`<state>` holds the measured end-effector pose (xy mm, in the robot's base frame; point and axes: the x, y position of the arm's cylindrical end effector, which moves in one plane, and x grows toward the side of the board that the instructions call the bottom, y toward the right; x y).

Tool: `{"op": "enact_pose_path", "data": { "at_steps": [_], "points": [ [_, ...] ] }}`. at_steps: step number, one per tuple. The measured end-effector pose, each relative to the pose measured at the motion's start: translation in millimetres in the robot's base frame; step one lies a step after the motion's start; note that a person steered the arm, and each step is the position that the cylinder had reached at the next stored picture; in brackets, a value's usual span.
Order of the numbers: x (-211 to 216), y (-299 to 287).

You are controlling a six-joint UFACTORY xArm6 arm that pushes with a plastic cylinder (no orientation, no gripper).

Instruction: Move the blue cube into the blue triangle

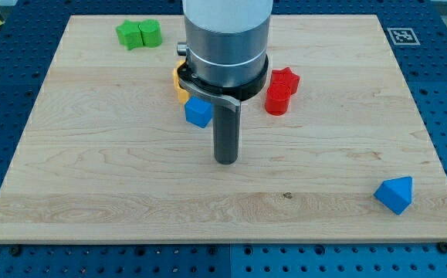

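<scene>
The blue cube (198,112) lies on the wooden board just left of centre, toward the view's top. The blue triangle (395,194) lies far off at the board's lower right corner. My tip (226,161) rests on the board just below and to the right of the blue cube, a short gap away from it. The arm's grey body hides the board area right above the cube.
A yellow-orange block (180,82) peeks out behind the arm, just above the blue cube. A red cylinder (277,99) and a red star-like block (285,78) sit right of the arm. Two green blocks (139,33) lie at the top left. The wooden board (92,177) ends near the blue triangle.
</scene>
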<state>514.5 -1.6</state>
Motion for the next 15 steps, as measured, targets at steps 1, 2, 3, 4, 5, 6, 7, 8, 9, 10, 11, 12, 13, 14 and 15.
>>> {"op": "enact_pose_path", "data": {
  "at_steps": [1, 2, 3, 4, 5, 6, 7, 8, 9, 10, 11, 12, 13, 14, 15],
  "points": [
    [0, -5],
    [-13, -53],
    [-53, -91],
    [-65, -93],
    [-89, -84],
    [-83, -31],
    [-60, 13],
    [-53, 39],
    [-53, 68],
    [-53, 93],
    [-52, 93],
    [-27, 90],
    [-26, 92],
    [-24, 99],
    [-25, 104]
  ]
}}
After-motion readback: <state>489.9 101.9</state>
